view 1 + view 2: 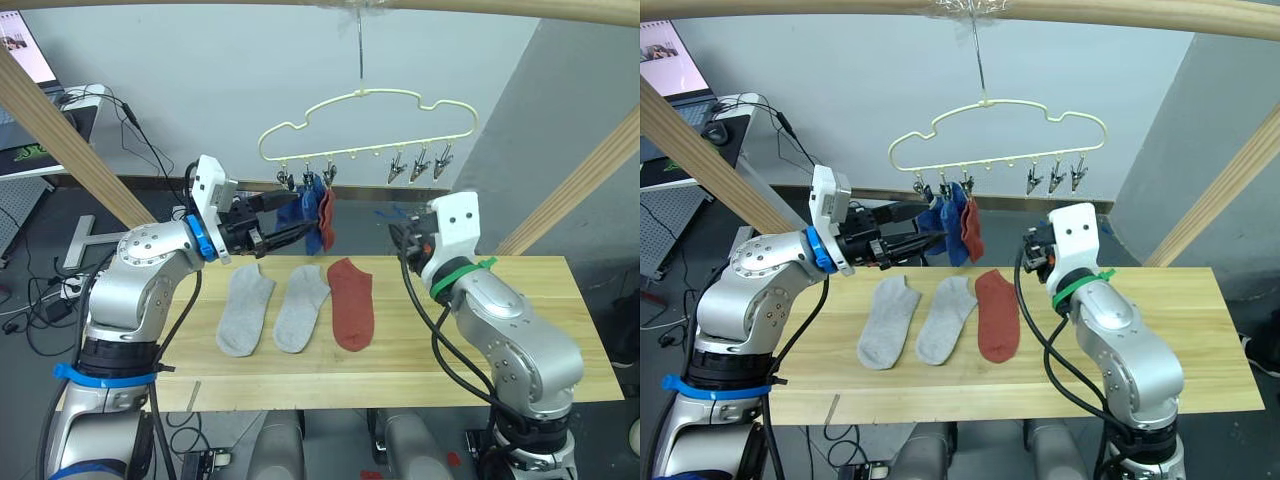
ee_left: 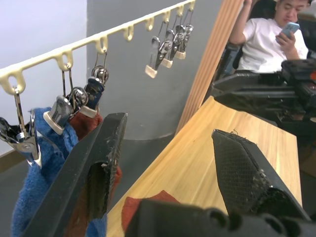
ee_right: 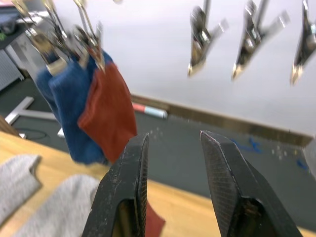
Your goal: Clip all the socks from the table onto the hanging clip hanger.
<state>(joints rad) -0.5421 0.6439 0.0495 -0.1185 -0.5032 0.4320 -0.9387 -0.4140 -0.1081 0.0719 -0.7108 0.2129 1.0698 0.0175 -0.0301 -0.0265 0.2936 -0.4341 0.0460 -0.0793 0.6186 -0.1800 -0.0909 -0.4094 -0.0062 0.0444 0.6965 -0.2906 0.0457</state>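
Left gripper (image 1: 285,222) raised beside the hung socks, black fingers spread wide and empty in its wrist view, tips close by the blue fabric. Right gripper (image 3: 170,163) also parted and empty, held above the far edge of the table (image 1: 520,330), facing the free clips.

Roughly half done, judging by the count: two blue socks (image 1: 303,215) and one rust red sock (image 1: 326,220) already pinned to the three left clips of the clip hanger (image 1: 365,125); three clips (image 1: 420,163) at the right hanging bare. Left to do: two light grey socks (image 1: 246,308), (image 1: 301,306) and a second rust red sock (image 1: 351,302), lying flat side by side on the table, toes toward the near edge, red one rightmost, just left of the right arm.

Socks soft knit, limp, short-ankled, draping in folds where clipped. Hanger a thin pale-yellow wire in a cloud outline, with a metal hook up to a pale wooden pole. Clips small, shiny metal, spring-jawed with pale tips. Table of light yellowish planks, grain showing, smooth and matte.
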